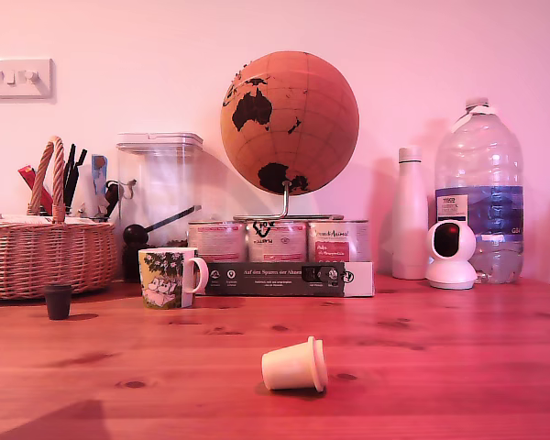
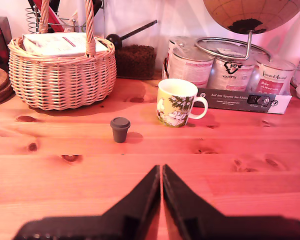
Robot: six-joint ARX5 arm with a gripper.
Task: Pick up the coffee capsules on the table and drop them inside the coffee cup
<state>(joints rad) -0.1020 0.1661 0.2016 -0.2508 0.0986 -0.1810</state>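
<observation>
Your black two-fingered gripper [image 2: 161,172] sits nearest in the wrist view, jaws pressed together with nothing between them, over the bare red-brown wooden table [image 2: 250,150]. Past it a small blackish capsule [image 2: 120,129] stands upright on the wood, just short of the woven wicker basket [image 2: 62,75], with the short green-and-yellow printed mug [image 2: 176,102] near it, upright, handle turned away from the capsule. In the exterior view, a cream-white tapered capsule [image 1: 294,365] lies on its side at the front, well apart from the mug, and three round labelled tins [image 1: 277,240] sit at the back under the cork globe [image 1: 289,122].
</observation>
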